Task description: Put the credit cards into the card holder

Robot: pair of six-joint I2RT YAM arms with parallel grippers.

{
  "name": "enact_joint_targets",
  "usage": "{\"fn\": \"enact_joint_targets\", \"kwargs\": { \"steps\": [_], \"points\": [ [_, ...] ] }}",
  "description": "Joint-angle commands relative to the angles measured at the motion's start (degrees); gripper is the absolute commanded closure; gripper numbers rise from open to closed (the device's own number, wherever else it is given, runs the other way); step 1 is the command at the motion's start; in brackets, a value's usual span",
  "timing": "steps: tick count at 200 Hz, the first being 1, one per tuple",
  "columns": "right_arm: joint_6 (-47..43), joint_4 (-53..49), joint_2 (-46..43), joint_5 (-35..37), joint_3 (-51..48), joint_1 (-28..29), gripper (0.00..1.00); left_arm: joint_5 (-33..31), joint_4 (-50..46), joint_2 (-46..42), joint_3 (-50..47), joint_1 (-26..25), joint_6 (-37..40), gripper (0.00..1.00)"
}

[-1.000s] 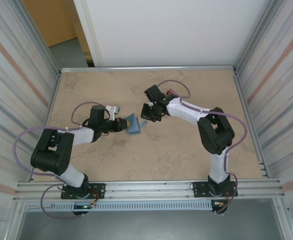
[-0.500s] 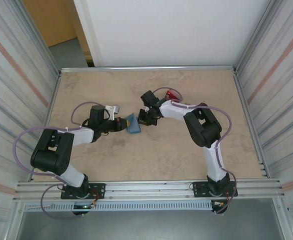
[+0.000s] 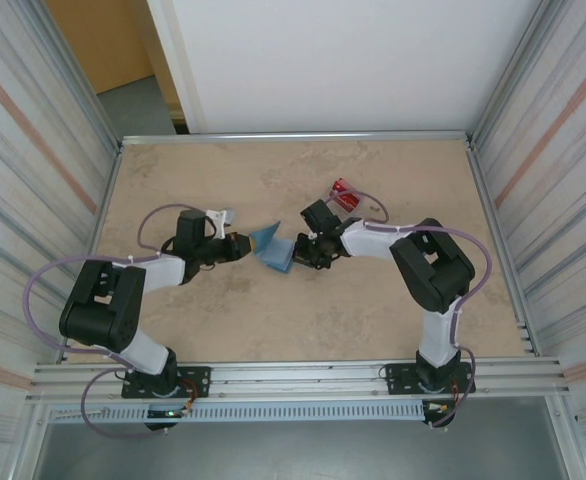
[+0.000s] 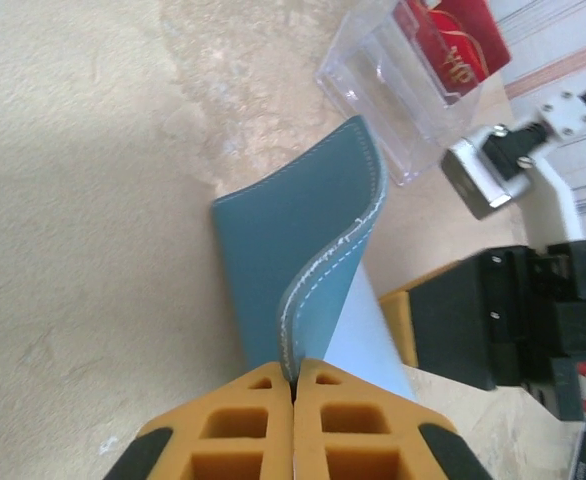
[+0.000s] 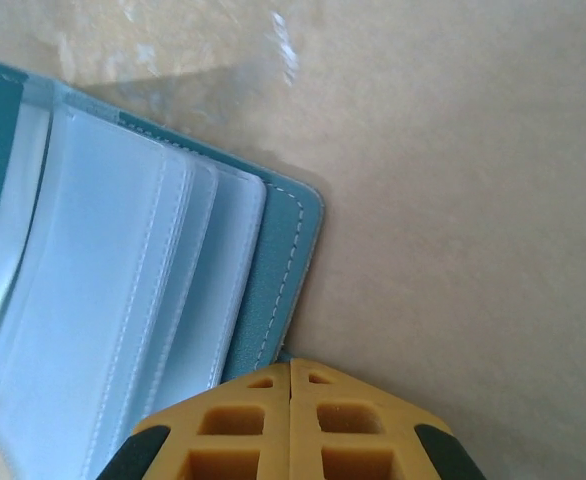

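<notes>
Right end effector (image 3: pixel 296 252) reached the card holder (image 3: pixel 272 248); it and left end effector (image 3: pixel 244 243) pinch its covers.

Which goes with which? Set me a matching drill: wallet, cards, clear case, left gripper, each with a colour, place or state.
Things:
1 wallet
2 cards
3 case
4 left gripper

Descriptions:
a shut on a cover edge
b red, inside the case
c teal, standing open
d see-through, lying on the table

Pairs: 1-c, 2-b, 3-d, 4-a
</notes>
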Motion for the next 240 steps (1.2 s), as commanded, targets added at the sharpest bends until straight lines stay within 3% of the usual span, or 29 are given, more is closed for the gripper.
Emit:
{"fn": "enact_joint_targets", "kwargs": {
  "steps": [1, 15, 86, 144, 205, 240],
  "points": [
    [1.88, -7.23, -1.57, 5.59, -3.7, 1.23, 0.99, -5.47, -4.3, -0.7, -0.31, -1.03, -1.45, 0.83],
    [1.94, -8.16, -3.04, 6.82, -4.28, 1.85, 0.99, -8.05, -6.37, 0.05, 0.07, -2.29, -1.26, 0.72],
    [2.75, -10.55, -9.31, 10.35, -9.7, 3.22, 0.99, -15.05, -14.42, 2.34, 4.77, -5.41, 6.17, 0.53],
    [2.43, -10.55, -11.64, 10.81, -11.84, 3.17, 0.99, -17.24, -26.26, 12.16, 16.57, -8.72, 14.97, 0.44],
    [2.02, -9.57, -13.6, 10.54, -13.44, 2.78, 0.99, -26.69, -38.8, 17.12, 26.54, -13.25, 23.64, 0.46],
    [2.02, -9.58, -14.08, 10.19, -13.84, 2.9, 0.99, -30.71, -43.71, 18.02, 31.76, -17.13, 28.03, 0.63]
  ]
}}
